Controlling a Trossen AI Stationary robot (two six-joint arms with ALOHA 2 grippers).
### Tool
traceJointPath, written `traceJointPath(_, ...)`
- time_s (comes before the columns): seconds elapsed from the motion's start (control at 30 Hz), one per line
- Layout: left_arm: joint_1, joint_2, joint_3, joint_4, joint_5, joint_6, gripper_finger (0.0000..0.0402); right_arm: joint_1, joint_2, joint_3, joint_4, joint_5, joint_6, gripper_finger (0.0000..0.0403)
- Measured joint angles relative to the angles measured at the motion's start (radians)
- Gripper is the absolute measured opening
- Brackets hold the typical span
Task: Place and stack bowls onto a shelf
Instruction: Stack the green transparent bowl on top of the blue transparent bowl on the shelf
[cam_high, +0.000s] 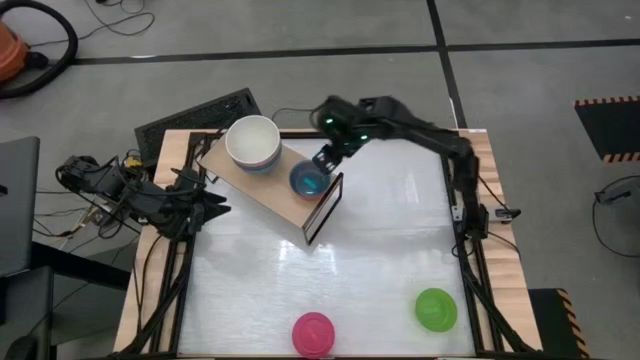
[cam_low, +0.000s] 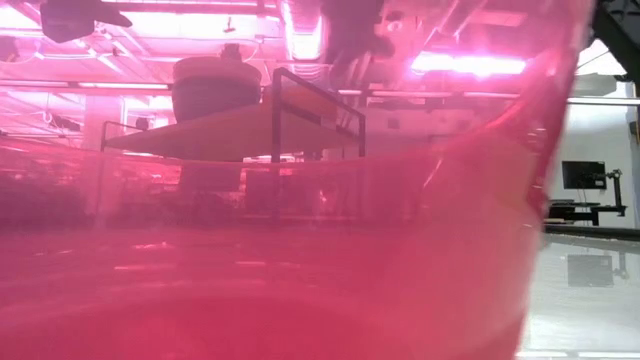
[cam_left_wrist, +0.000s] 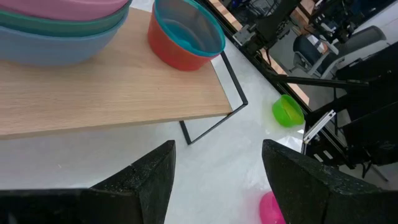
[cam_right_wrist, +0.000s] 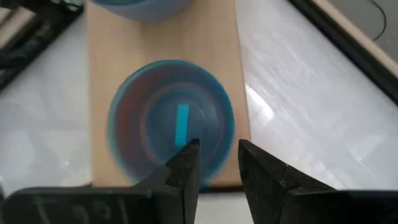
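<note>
The light-wood shelf (cam_high: 285, 195) stands at the table's far left. On it sits a stack of bowls with a white one (cam_high: 252, 143) on top; pink, teal and blue-grey ones (cam_left_wrist: 56, 31) show beneath. Beside the stack, a teal-blue bowl (cam_high: 308, 181) rests nested in a red bowl (cam_left_wrist: 177, 59) on the board. My right gripper (cam_high: 325, 158) is over that bowl's far-right rim, nearly shut. My left gripper (cam_high: 215, 205) waits open left of the shelf. A magenta bowl (cam_high: 313, 333) and a lime green bowl (cam_high: 436, 309) sit on the table near its front edge. My right gripper (cam_right_wrist: 219, 155) is above the teal-blue bowl and is not holding it. It comes from above, pointing down. The bowl sits upright in the red bowl on the shelf.
The magenta bowl (cam_low: 300, 280) stands right before the low camera and fills most of that view. A black keyboard-like slab (cam_high: 195, 115) lies behind the shelf. The white table surface (cam_high: 380, 240) between the shelf and the two front bowls is open.
</note>
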Motion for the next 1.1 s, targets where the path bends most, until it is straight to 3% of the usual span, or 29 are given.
traceJointPath(0.2,0.000,0.000,0.000,0.000,0.000,0.001,0.0226,0.094,-0.118,0.001,-0.215,0.048,0.046,0.0125)
traceJointPath(0.4,0.000,0.000,0.000,-0.001,0.020,0.003,0.0226,0.325,-0.248,-0.135,-0.218,0.083,0.163,0.0130)
traceJointPath(0.6,0.000,0.000,0.000,-0.008,0.027,0.020,0.0226,0.588,-0.415,-0.431,-0.218,0.156,0.510,0.0139)
traceJointPath(0.7,0.000,0.000,0.000,-0.014,0.028,0.023,0.0226,0.728,-0.492,-0.613,-0.206,0.151,0.768,0.0145)
traceJointPath(0.93,0.000,0.000,0.000,-0.024,0.026,0.024,0.0226,1.013,-0.566,-0.987,-0.142,0.041,1.276,0.0166)
traceJointPath(1.1,0.000,0.000,0.000,-0.024,0.026,0.018,0.0226,1.103,-0.573,-1.195,0.095,-0.070,1.370,0.0189)
